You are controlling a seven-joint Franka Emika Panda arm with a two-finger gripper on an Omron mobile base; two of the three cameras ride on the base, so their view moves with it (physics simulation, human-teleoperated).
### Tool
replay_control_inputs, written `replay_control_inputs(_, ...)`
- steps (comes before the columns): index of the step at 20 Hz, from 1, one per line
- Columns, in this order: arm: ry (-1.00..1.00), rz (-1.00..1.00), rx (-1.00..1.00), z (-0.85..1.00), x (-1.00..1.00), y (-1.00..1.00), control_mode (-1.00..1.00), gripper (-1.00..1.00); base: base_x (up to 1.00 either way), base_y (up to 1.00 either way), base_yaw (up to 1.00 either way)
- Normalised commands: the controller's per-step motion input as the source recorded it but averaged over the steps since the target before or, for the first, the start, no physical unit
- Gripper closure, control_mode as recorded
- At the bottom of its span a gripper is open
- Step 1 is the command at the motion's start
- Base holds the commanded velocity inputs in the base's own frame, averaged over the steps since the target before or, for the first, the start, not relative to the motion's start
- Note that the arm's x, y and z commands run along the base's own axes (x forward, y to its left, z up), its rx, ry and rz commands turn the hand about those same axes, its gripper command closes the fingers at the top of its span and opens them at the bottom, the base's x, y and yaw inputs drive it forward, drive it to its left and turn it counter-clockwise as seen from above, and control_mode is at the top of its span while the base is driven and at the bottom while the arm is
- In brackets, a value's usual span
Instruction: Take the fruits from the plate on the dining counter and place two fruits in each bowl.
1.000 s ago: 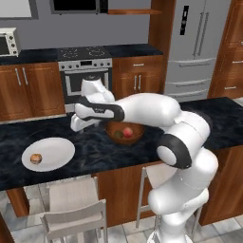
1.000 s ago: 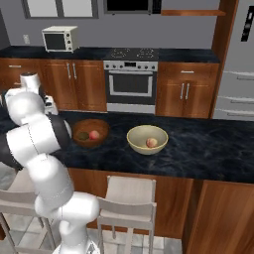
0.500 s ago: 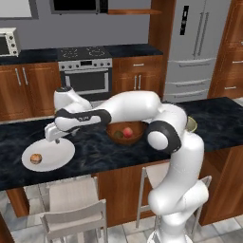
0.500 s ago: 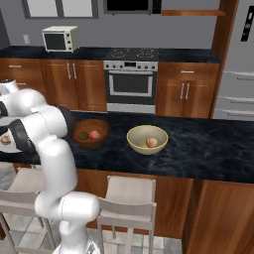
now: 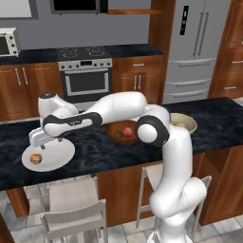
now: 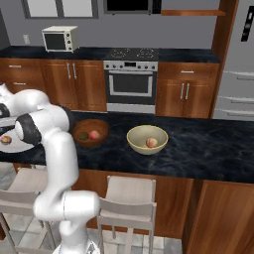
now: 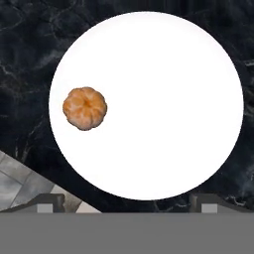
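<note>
The white plate (image 7: 163, 74) lies at the left end of the dining counter (image 5: 95, 152) and carries one orange-tan fruit (image 7: 85, 108) near its left side. My gripper (image 7: 128, 203) hovers open just above the plate (image 5: 52, 154), nothing between its fingertips (image 7: 49, 202), with the fruit (image 5: 35, 158) ahead and off to one side. The reddish wooden bowl (image 6: 91, 133) holds a reddish-pink fruit (image 6: 94, 134) and a dark one (image 6: 83, 135). The cream bowl (image 6: 147, 139) holds one reddish-pink fruit (image 6: 152, 142). My arm hides part of the cream bowl (image 5: 185, 122) in the left base view.
Two pale stools (image 5: 76, 209) stand in front of the counter. The counter's near edge and the tiled floor (image 7: 20, 183) lie close beside the plate. An oven (image 6: 131, 82), a microwave (image 6: 59, 38) and a fridge (image 5: 199, 47) stand along the back wall.
The arm swung left from over the counter left of the wooden bowl to above the plate and dropped closer to it. The jaws stayed open and empty.
</note>
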Motion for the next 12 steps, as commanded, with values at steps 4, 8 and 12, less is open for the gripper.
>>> replay_control_inputs(4,-0.01,-0.02,0.01,-0.27,-0.06,0.0,-1.0,-1.0,0.0,0.0,0.0)
replay_control_inputs(8,0.0,0.0,0.03,-0.26,-0.03,0.23,-1.0,-1.0,0.0,0.0,0.0)
replay_control_inputs(12,0.0,0.03,0.07,-0.2,0.0,0.28,-1.0,-1.0,0.0,0.0,0.0)
